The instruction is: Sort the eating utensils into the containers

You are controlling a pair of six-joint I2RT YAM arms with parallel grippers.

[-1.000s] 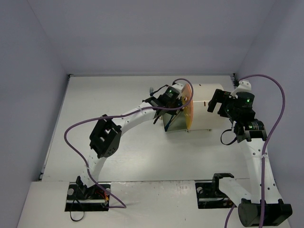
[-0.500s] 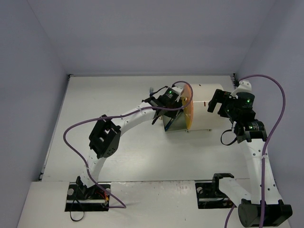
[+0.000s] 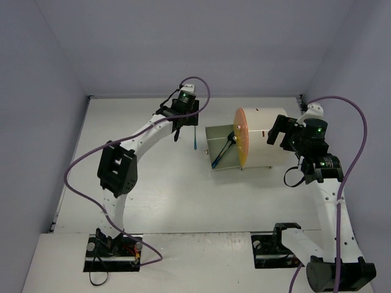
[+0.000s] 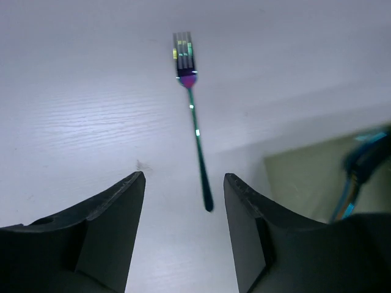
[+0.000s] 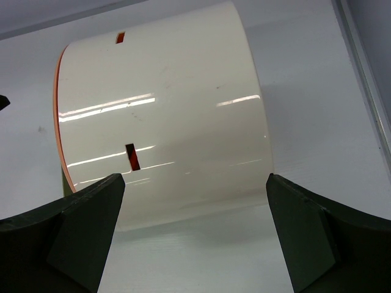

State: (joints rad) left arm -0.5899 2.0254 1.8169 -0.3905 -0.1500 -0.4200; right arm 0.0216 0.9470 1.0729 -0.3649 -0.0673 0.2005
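Observation:
A thin blue-green fork (image 4: pixel 194 116) with a magenta neck lies on the white table, its handle end between my left gripper's (image 4: pixel 183 180) open, empty jaws, which are above it. In the top view the fork (image 3: pixel 194 139) lies left of the open drawer (image 3: pixel 215 135), beside the left gripper (image 3: pixel 179 127). The drawer holds blue utensils (image 3: pixel 221 154), also seen in the left wrist view (image 4: pixel 357 168). The white cylinder cabinet (image 3: pixel 266 137) has a round orange front (image 3: pixel 242 139). My right gripper (image 5: pixel 194 183) is open and empty above the cabinet's right end, also seen from above (image 3: pixel 276 130).
The cabinet lies on its side at the table's back right, its drawer sticking out to the left. The table's right edge strip (image 5: pixel 360 67) runs close to the cabinet. Grey walls enclose the table at the back and sides.
My left arm has swung from over the open drawer to the back left and now hovers over the fork. The drawer's inside now shows. The right arm has not moved.

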